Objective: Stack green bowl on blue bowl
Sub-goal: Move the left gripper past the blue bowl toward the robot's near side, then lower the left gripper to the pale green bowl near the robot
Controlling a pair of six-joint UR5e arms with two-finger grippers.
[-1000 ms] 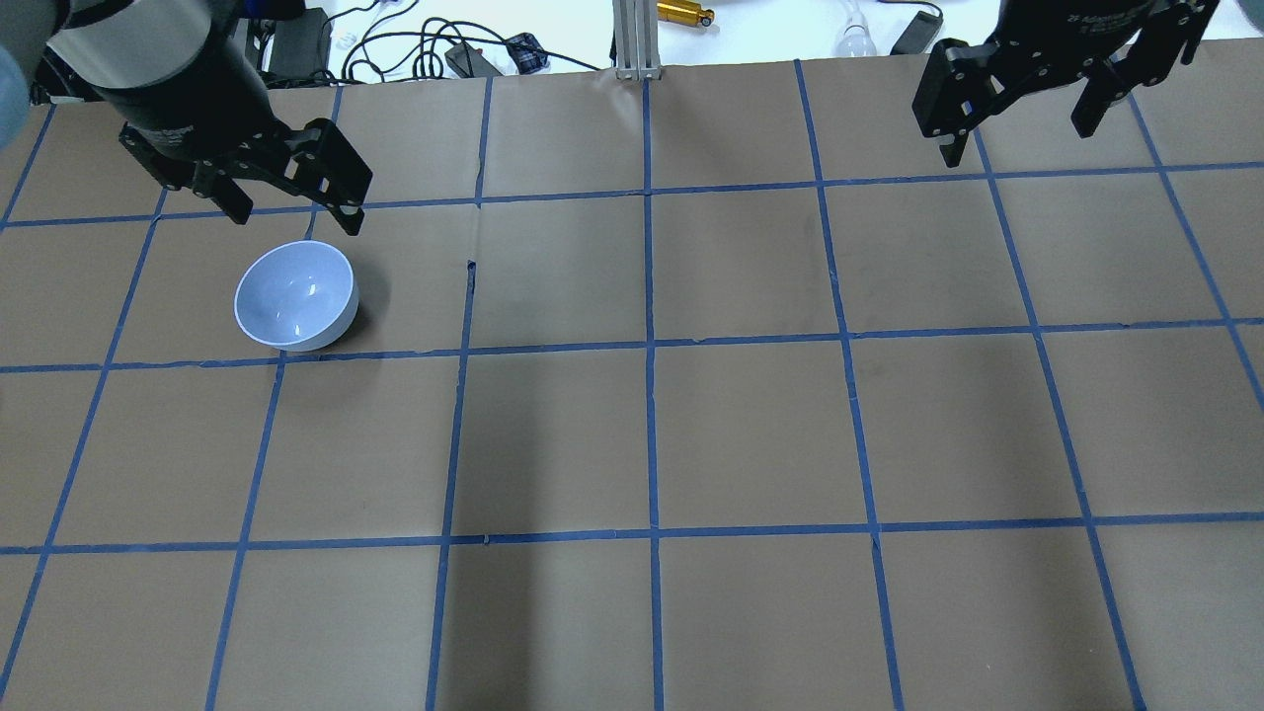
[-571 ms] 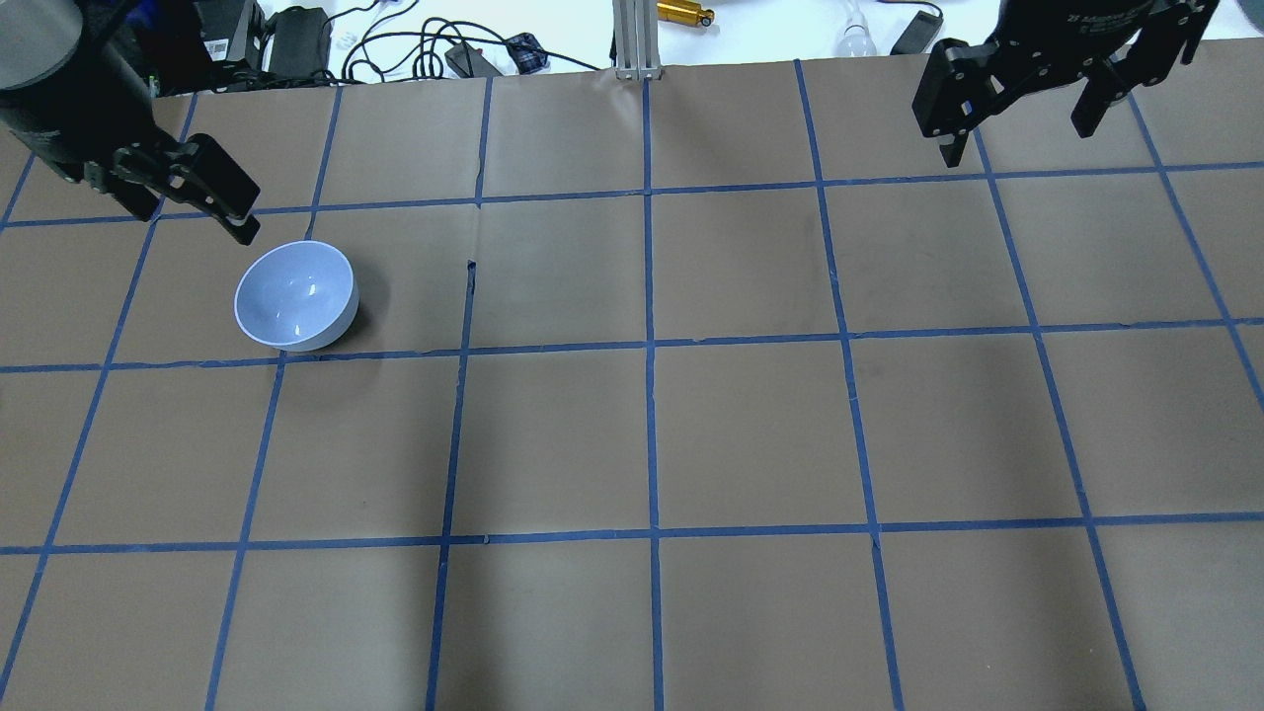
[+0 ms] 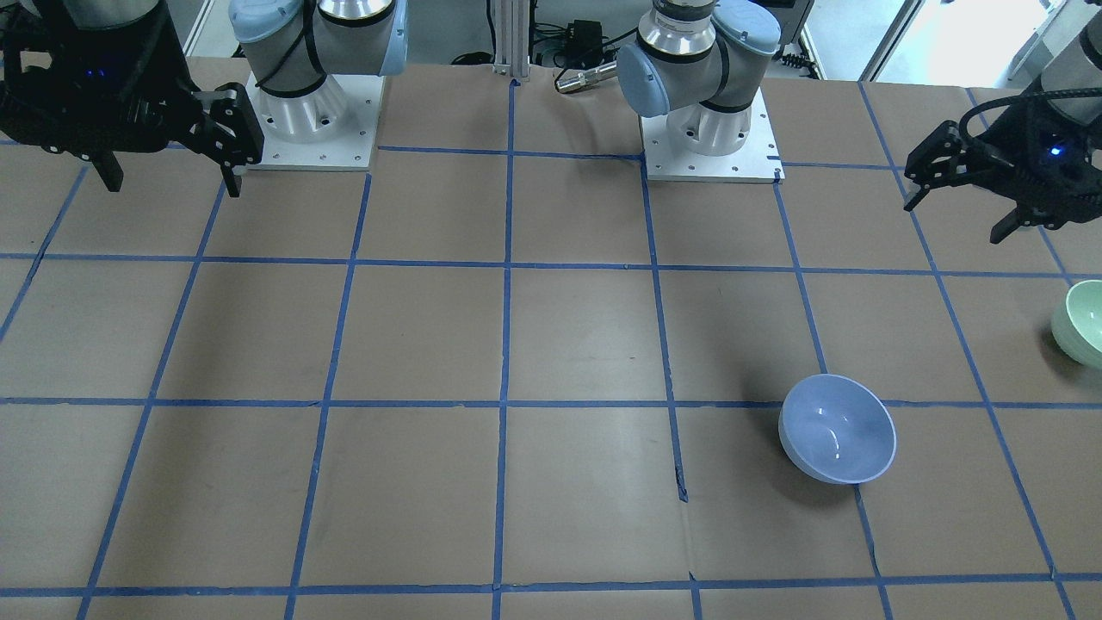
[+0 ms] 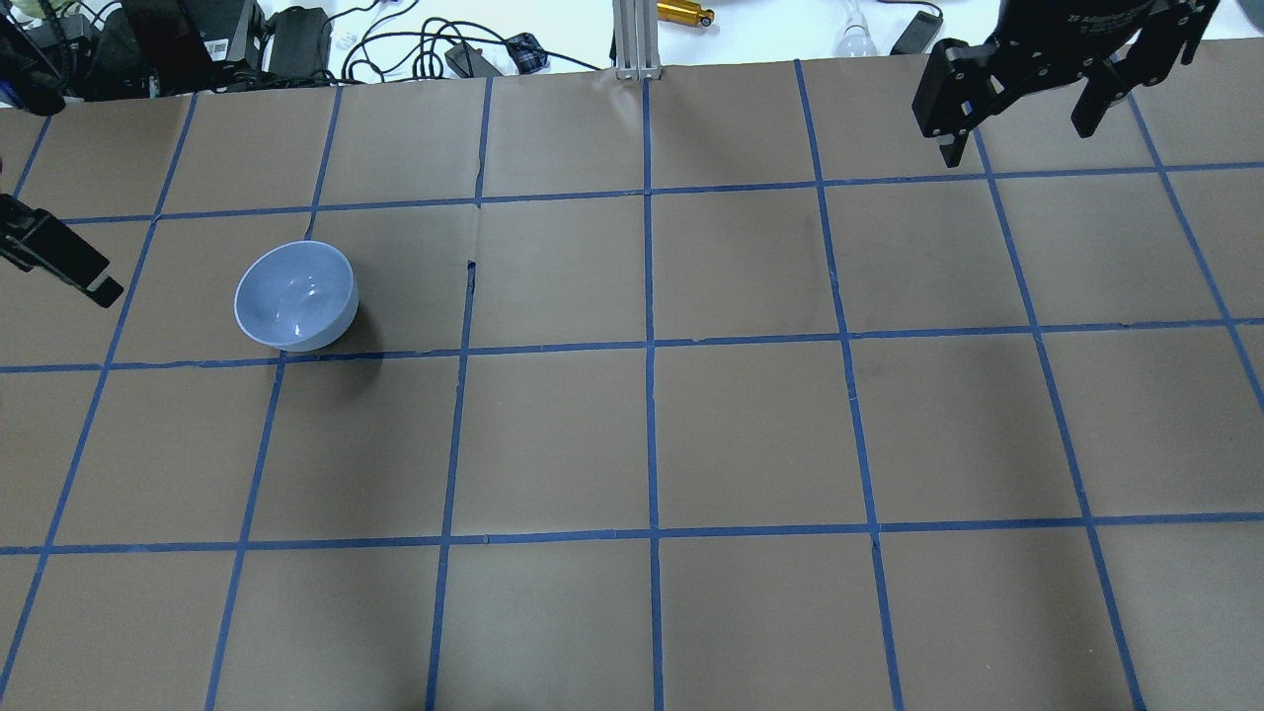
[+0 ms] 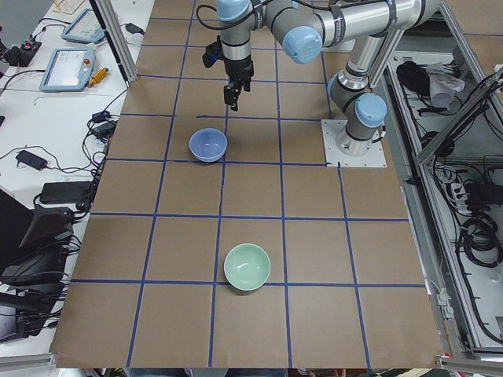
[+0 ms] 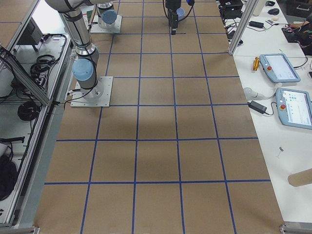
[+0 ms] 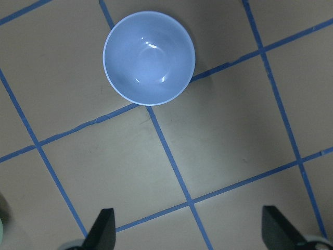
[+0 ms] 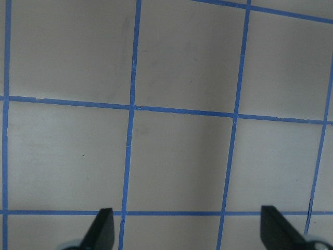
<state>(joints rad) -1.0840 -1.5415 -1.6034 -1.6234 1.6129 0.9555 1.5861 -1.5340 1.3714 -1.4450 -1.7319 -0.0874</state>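
Note:
The blue bowl [image 4: 295, 295] stands upright on the brown paper at the left; it also shows in the front view [image 3: 837, 428], the exterior left view [image 5: 208, 144] and the left wrist view [image 7: 149, 57]. The green bowl [image 3: 1086, 323] stands upright, apart from it, near the table's left end [image 5: 247, 266], outside the overhead view. My left gripper [image 3: 956, 215] [image 7: 190, 224] is open and empty, raised on the robot's side between the two bowls. Only one of its fingers [image 4: 99, 286] shows overhead. My right gripper [image 4: 1017, 138] is open and empty far right [image 3: 172, 176] [image 8: 190, 229].
Cables and power bricks [image 4: 395, 44] lie beyond the table's far edge beside an aluminium post [image 4: 637, 39]. The two arm bases [image 3: 314, 112] [image 3: 710, 129] stand on the robot's side. A small tear [image 4: 471, 272] marks the paper right of the blue bowl.
My left gripper has moved from just behind the blue bowl to the overhead view's left edge and mostly out of it. The blue bowl and the right gripper have not moved.

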